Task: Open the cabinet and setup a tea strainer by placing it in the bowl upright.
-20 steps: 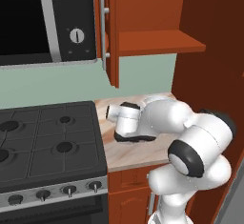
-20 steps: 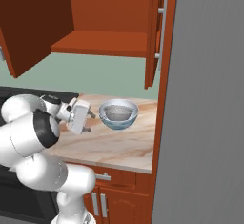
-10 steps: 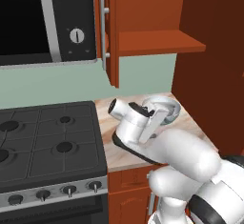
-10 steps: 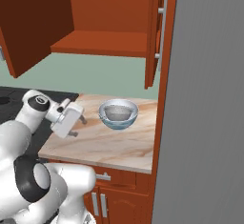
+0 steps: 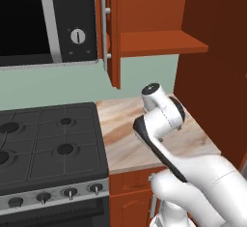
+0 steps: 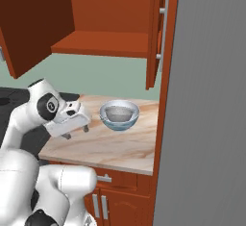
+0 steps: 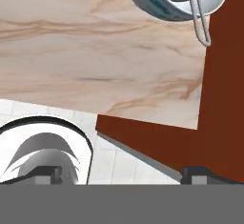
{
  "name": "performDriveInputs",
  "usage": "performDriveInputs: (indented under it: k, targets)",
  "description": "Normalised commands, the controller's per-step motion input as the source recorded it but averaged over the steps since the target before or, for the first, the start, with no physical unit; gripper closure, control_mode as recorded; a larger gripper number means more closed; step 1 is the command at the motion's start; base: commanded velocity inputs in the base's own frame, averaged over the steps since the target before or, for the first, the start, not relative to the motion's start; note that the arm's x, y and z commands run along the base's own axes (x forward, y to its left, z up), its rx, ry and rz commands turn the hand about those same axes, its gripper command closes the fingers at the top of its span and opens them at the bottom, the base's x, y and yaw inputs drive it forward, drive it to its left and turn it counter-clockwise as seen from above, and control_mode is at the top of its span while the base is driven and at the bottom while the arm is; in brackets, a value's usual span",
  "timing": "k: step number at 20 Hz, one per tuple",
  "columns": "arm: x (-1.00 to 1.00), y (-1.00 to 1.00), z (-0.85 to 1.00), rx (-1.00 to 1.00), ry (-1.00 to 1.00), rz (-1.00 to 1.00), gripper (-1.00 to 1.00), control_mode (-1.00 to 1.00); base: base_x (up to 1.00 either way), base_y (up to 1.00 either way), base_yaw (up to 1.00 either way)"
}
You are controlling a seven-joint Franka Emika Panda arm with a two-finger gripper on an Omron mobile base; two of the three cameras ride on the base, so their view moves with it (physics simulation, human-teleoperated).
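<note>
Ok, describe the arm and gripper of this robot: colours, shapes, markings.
The arm is glossy white, built of rounded, tube-like segments with black bands and black round caps at the joints. The gripper is a boxy white and light grey hand with two small dark fingers. No cables, labels or markings show.

Bare counter [image 6: 96, 145] is left open at lower centre of the right base view; passage is bounded by the bowl [image 6: 119, 115] at centre and the open cabinet door [image 6: 156, 32] at upper right.
</note>
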Motion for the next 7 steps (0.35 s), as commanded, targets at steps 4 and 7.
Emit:
performDriveInputs:
  k: [4, 7]
  targets:
    - [-0.21, -0.01, 0.08, 0.55, 0.08, 0.09, -1.00, -1.00, 0.00, 0.00, 0.00]
    - [-0.17, 0.00, 0.18, 0.57, 0.09, 0.09, -1.00, -1.00, 0.00, 0.00, 0.00]
